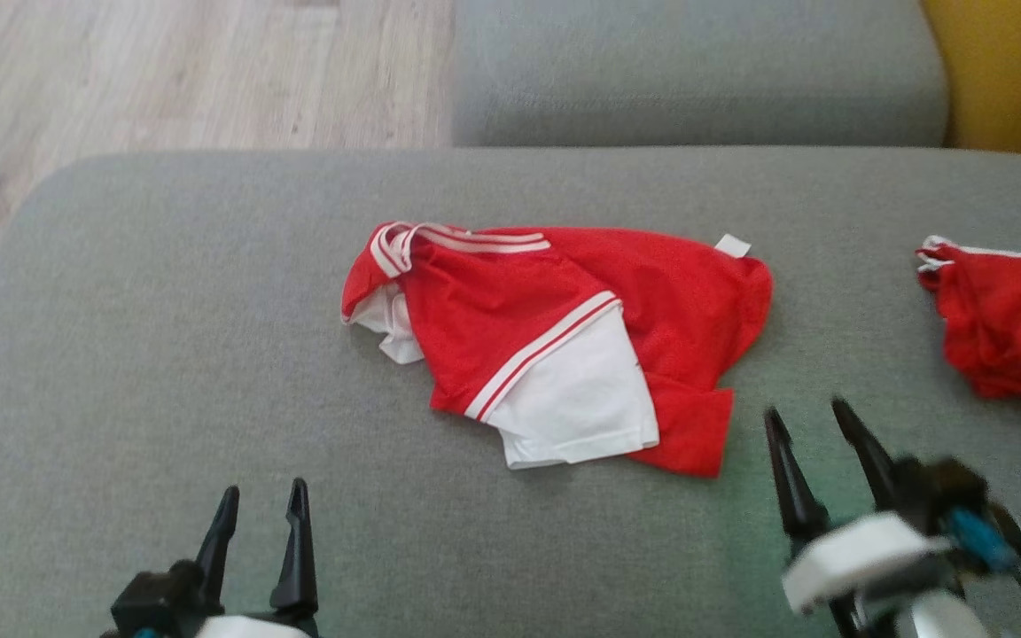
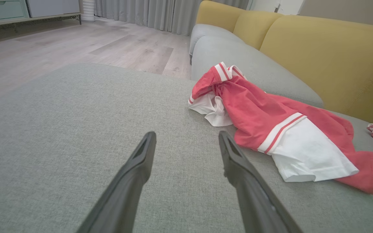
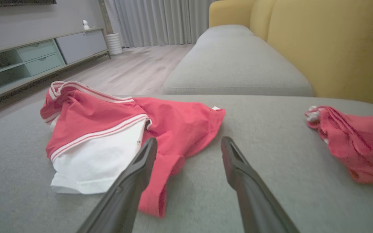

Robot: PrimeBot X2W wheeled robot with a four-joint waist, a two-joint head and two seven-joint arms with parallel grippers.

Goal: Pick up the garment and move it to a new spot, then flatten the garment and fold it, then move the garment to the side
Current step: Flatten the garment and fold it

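Left gripper (image 1: pixel 264 489) nearest you, jaws wide, holding nothing; garment (image 1: pixel 555 337) crumpled in the middle, red and white; right gripper (image 1: pixel 805 408) just beside its lower right corner, also wide, empty. Pinch only one layer and you'll likely drag it bunched; stray right and you could grab the second red garment (image 1: pixel 1007 328). Wood floor (image 1: pixel 165 71), grey sofa cushion (image 1: pixel 165 354), yellow backrest (image 1: pixel 1007 71).

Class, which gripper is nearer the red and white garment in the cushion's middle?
Right. The right gripper is open just beside the lower right corner of the garment; the left gripper, also open, sits well off to its lower left.
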